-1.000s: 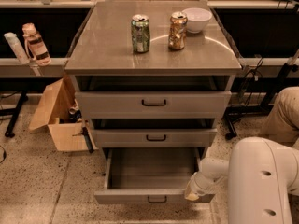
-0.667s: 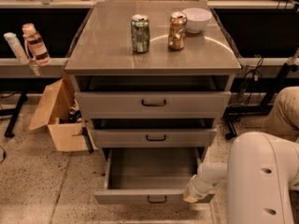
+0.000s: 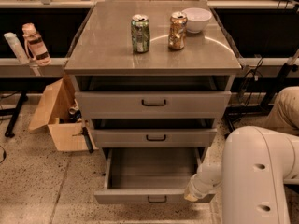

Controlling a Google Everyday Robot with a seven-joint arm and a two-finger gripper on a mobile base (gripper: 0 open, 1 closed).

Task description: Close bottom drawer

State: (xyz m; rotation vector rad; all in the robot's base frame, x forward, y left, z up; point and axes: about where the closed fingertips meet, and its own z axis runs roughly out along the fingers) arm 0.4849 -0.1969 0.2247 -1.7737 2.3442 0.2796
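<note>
Front view of a grey metal cabinet point(image 3: 107, 55) with three drawers, standing on a speckled stone floor point(image 3: 42, 185).

(a) The bottom drawer point(image 3: 149, 169), the lowest and narrowest of the three, is pulled well out towards the camera. Its plain grey inside lies open to view. Its front panel carries a small black centre handle point(image 3: 157, 199).

(b) The wider middle drawer front point(image 3: 121, 137) and the tallest top drawer front point(image 3: 117, 104) sit above it, each with a dark gap along its upper edge. Each projects less than the one below, so the three fronts form steps.

(c) The white robot arm point(image 3: 257, 171) enters from the lower right and fills that corner. The gripper point(image 3: 189, 197), a pale tip at the end of a white cylindrical wrist, is at the right end of the bottom drawer's front panel, level with its upper edge. It appears to touch the panel. Whether the gripper is open or closed cannot be told from this view.

(d) On the cabinet top stand a green drinks can point(image 3: 140, 33) and a gold-coloured drinks can point(image 3: 177, 31), both upright and a little apart. A white bowl point(image 3: 196, 19) sits just behind and right of the gold can.

(e) An open brown cardboard box point(image 3: 56, 120) rests on the floor against the cabinet's left side. A pink-labelled plastic bottle point(image 3: 36, 44) stands on the shelf at far left.
</note>
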